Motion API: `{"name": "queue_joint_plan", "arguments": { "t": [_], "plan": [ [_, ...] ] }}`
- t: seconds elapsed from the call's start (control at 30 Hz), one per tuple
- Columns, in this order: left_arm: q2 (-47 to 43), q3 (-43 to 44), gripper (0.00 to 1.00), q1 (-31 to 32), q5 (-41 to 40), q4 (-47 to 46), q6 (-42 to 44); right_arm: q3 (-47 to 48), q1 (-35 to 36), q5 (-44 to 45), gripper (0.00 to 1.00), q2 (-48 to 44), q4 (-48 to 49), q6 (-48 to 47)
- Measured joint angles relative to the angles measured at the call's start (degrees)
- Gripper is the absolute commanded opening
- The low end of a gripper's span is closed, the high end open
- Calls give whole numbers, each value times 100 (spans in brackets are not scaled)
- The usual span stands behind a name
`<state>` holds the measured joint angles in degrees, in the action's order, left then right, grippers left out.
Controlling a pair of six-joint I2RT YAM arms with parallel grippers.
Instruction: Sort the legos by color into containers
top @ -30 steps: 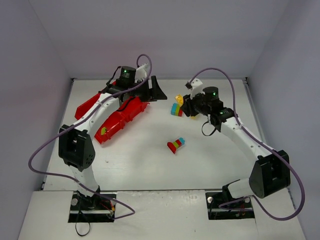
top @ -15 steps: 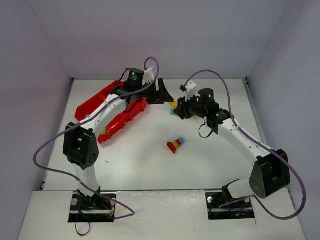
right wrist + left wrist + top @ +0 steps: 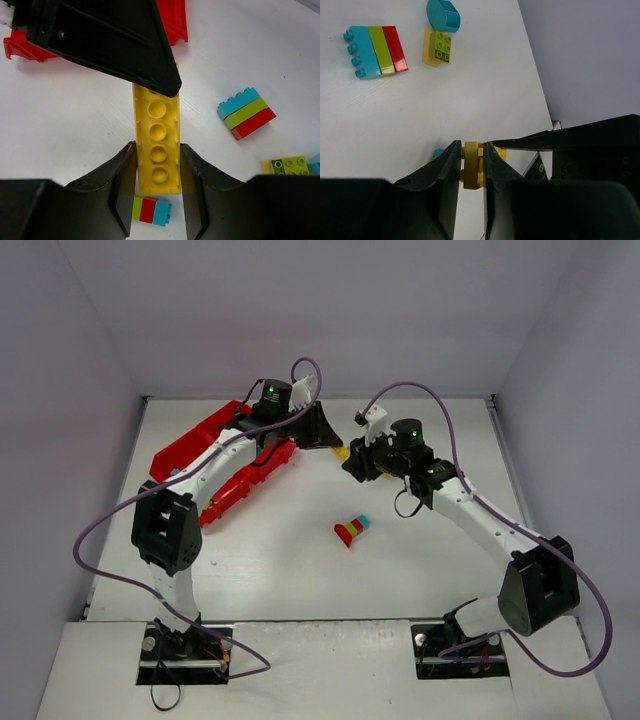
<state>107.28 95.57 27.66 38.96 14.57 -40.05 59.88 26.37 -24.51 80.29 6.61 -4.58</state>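
Tray (image 3: 185, 448) of glossy red plastic lies at the back left of the tabletop (image 3: 300, 570), turned at a slant. The left arm passes over it and covers a large part, so I cannot tell what lies in its compartments. All the bricks that show clearly are outside the tray.

The left hand (image 3: 472, 152) is closed on one end of a long yellow brick (image 3: 156, 107). The right hand (image 3: 158, 146) is closed on the other end of the same brick. Both hands meet near the middle of the back part of the tabletop, and the brick is between them, above the surface. In the right wrist view its underside faces the camera, with four round hollows in a row. A black finger of the left hand covers its far end.

On the white surface under the hands lies a flat stack of three bricks (image 3: 375, 50), teal-blue, lime green and red, side by side. Near to it a lime green brick (image 3: 440, 47) sits on a thin yellow plate (image 3: 427, 50). A round teal-blue brick (image 3: 443, 14) lies just beside this pair.

Well apart from these, nearer to the arm bases, a small stack (image 3: 351, 530) in red, green and blue lies on its side.
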Motion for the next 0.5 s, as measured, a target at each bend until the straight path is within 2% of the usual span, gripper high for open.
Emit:
{"name": "queue_joint_plan", "arguments": {
  "t": [0.03,0.1,0.13,0.17,0.27,0.37,0.5],
  "plan": [
    [2,0,13,0,2,-13,20,0,-2,2,9,22,-7,4],
    [2,0,8,2,2,-26,50,0,-2,0,23,46,-11,11],
    [2,0,7,2,7,-20,68,0,-2,0,32,50,-9,13],
    [2,0,6,2,2,-17,87,0,-2,0,47,66,9,22],
    [2,0,6,-35,-151,48,238,2,0,28,66,127,24,48],
    [0,0,6,-149,-317,223,407,35,-2,74,75,219,28,70],
    [-4,7,6,-533,-610,496,710,94,-7,205,77,363,22,116]
  ]
}}
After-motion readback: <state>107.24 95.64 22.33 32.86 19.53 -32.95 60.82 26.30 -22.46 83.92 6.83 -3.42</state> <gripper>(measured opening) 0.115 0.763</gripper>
